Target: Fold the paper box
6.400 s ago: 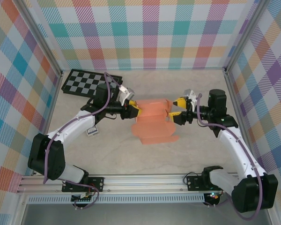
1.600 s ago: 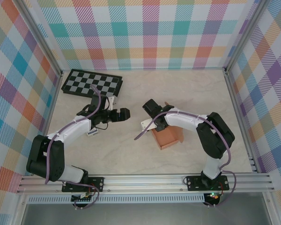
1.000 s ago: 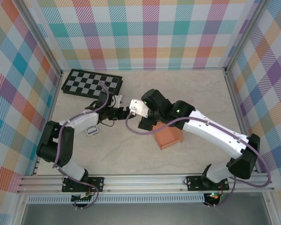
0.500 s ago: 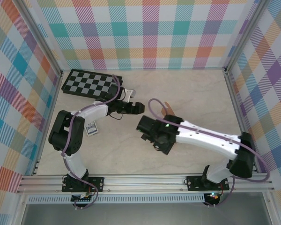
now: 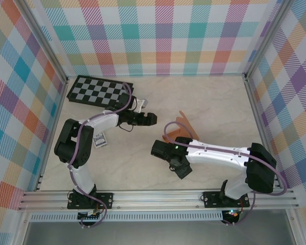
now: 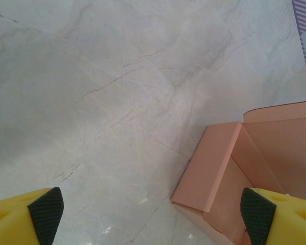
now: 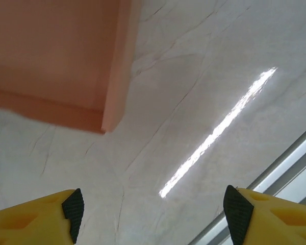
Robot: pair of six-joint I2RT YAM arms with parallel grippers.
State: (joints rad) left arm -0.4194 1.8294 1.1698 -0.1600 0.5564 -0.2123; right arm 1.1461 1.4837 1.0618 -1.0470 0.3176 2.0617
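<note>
Alignment on the creases is deciding the quality of this step. The paper box (image 5: 180, 127) is lying on the table (image 5: 214, 102), partly formed. In the left wrist view its salmon panels are meeting along sharp creases, with one narrow side panel turned up. In the top view one flap is standing up on the box's far side, and the right forearm is crossing over the box's near edge.

The left gripper (image 6: 150, 213) is hovering near the box's left side, jaws spread wide with nothing between them. One pad (image 6: 256, 208) is showing just beside the box's corner; whether it is touching cannot be told. The right gripper (image 7: 155, 209) is hanging on the box's near side, jaws apart and empty, with a corner of the box showing above its fingers in the right wrist view.

Recommended handling, as a judgement:
- One claw is best used to pin a flat panel of the box, so the thin card is not sliding on the smooth table.
- The other claw is best applied to the free flap close to its crease, pushing along the fold line rather than at the flap tip, which would likely buckle.

The box is the sole container. Its visible faces are showing no contents; the part under the right arm is hidden. The checkerboard (image 5: 99, 91) is lying well apart from the box, to its far left.
</note>
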